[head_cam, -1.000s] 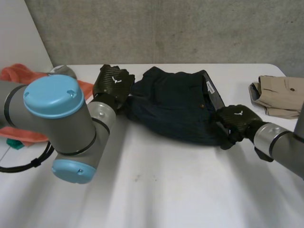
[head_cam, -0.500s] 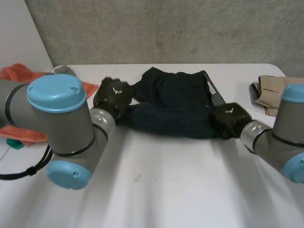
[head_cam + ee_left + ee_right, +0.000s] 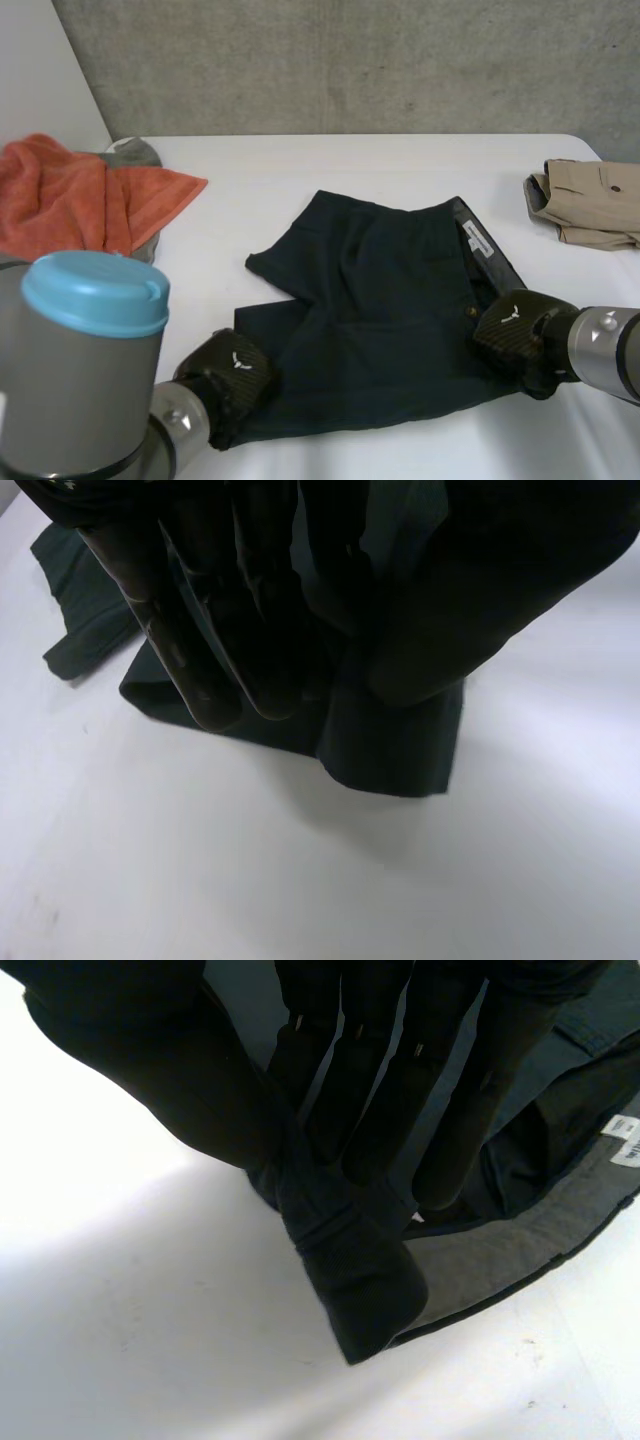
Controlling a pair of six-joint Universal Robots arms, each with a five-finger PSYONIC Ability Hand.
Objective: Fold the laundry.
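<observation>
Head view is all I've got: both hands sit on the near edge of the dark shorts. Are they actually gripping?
Observer: In the left wrist view, the left hand pinches a folded near corner of the dark shorts between its fingers and thumb.
Operator: And the right?
Observer: In the right wrist view, the right hand pinches the cloth too, with the thumb pressed against the fingers at the end of the waistband.
Operator: How much cloth is in that pinch?
Observer: A thick doubled fold. It sticks out past the fingertips, over the table.
</observation>
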